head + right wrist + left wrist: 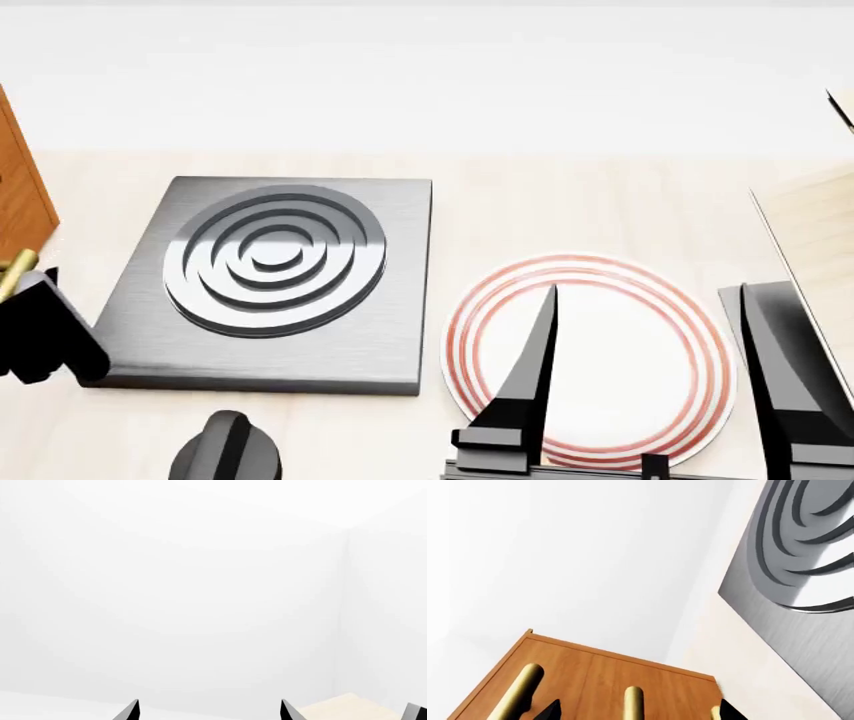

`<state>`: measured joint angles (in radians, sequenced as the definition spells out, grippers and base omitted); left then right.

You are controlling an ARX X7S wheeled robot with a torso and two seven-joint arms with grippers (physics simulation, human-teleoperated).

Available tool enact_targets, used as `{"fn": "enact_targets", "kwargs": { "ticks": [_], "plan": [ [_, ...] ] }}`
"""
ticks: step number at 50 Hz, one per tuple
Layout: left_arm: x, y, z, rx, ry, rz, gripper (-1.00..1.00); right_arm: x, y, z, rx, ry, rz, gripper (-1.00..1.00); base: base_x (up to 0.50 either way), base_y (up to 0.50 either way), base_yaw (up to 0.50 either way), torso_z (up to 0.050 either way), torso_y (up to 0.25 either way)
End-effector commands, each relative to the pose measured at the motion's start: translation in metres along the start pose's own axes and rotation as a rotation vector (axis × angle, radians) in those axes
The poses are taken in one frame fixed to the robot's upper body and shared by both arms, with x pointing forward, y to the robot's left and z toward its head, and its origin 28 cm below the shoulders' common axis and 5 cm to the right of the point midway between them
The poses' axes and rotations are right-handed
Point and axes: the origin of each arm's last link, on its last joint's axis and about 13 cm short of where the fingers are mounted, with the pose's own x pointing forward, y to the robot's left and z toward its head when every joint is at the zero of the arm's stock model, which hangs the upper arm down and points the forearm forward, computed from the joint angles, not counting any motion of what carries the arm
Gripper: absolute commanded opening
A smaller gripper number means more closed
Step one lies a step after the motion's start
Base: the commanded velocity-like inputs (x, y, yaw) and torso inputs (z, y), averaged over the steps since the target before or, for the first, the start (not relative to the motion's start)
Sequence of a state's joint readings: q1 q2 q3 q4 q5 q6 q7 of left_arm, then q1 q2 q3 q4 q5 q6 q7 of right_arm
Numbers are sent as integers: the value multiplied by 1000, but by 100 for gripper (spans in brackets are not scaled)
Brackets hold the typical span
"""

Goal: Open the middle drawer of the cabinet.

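Three brass bar handles point(632, 703) show on the cabinet point(594, 680) in my left wrist view, which tells me the left gripper point(635, 711) is near but still short of the drawer fronts. The middle handle sits between the two black fingertips point(549, 711), so I read it as belonging to the middle drawer point(597, 690). The jaws stand wide apart on either side of that bar, and only their tips are in frame, so I cannot tell whether they touch it.

From the head camera the cabinet point(20, 195) is a sliver at 9 o'clock, with the left gripper point(40, 330) just below it and a glint of brass at its edge. That places the drawer well off to my left, nearly out of view.

The right gripper point(208, 711) points at a blank white wall, its tips spread and holding nothing. In the head view the right arm rests low at 5 o'clock over the red-ringed plate point(641, 400), which I judge is a parked pose that keeps it clear of the work.

The grey ringed hob plate point(274, 280) lies between the cabinet and the plate.

My guess is the next step is moving further in towards the cabinet, before closing on the bar, then pulling straight back.
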<state>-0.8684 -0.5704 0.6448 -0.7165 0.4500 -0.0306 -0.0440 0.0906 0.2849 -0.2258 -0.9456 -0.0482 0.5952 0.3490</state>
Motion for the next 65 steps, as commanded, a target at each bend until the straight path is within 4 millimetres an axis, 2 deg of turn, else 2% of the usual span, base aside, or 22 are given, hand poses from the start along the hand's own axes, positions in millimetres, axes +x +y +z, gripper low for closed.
{"fn": "enact_targets", "kwargs": {
  "ticks": [1, 18, 65],
  "plan": [
    [1, 1, -6, 28, 40, -14, 100, -2, 2, -9, 9, 63, 25, 100, 0, 0, 0, 0, 0],
    [4, 7, -11, 53, 121, -5, 100, -3, 2, -11, 8, 68, 24, 100, 0, 0, 0, -1, 0],
    [9, 2, -33, 79, 261, -16, 100, -3, 2, -13, 8, 77, 28, 100, 0, 0, 0, -1, 0]
  ]
}}
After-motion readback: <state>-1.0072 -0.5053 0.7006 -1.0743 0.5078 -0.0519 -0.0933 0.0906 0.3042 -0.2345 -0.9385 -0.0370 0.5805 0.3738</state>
